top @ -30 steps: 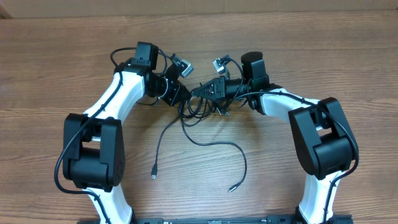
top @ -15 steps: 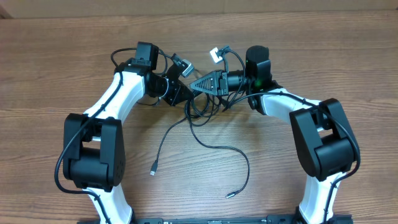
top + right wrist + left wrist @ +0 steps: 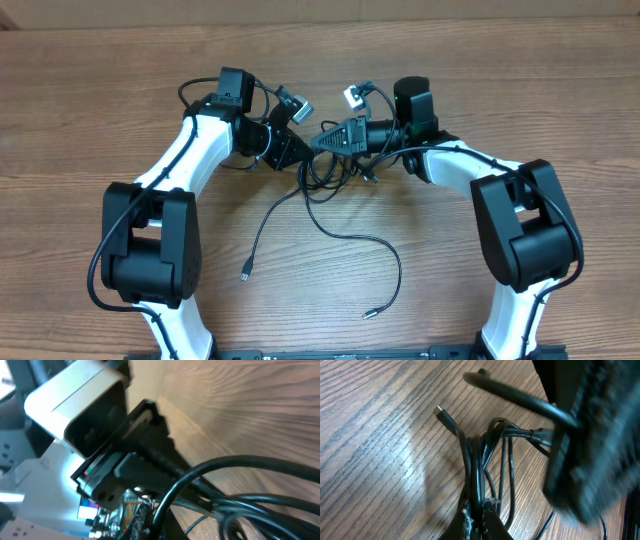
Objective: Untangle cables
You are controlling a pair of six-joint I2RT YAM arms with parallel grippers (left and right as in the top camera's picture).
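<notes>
Black cables (image 3: pixel 330 172), clamped in the jaws of your left gripper (image 3: pixel 298 150) and right gripper (image 3: pixel 318 143), have shifted. The loose tail has slid toward bottom centre, so the tangle is likely loosening.

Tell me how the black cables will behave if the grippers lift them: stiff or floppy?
Probably floppy: the cables bend in loose loops, and two free ends trail in curves across the table. Likely light, being thin. The bunch may snag rather than slide apart.

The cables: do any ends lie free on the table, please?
Yes, a left plug and a right plug lie free on the table.
</notes>
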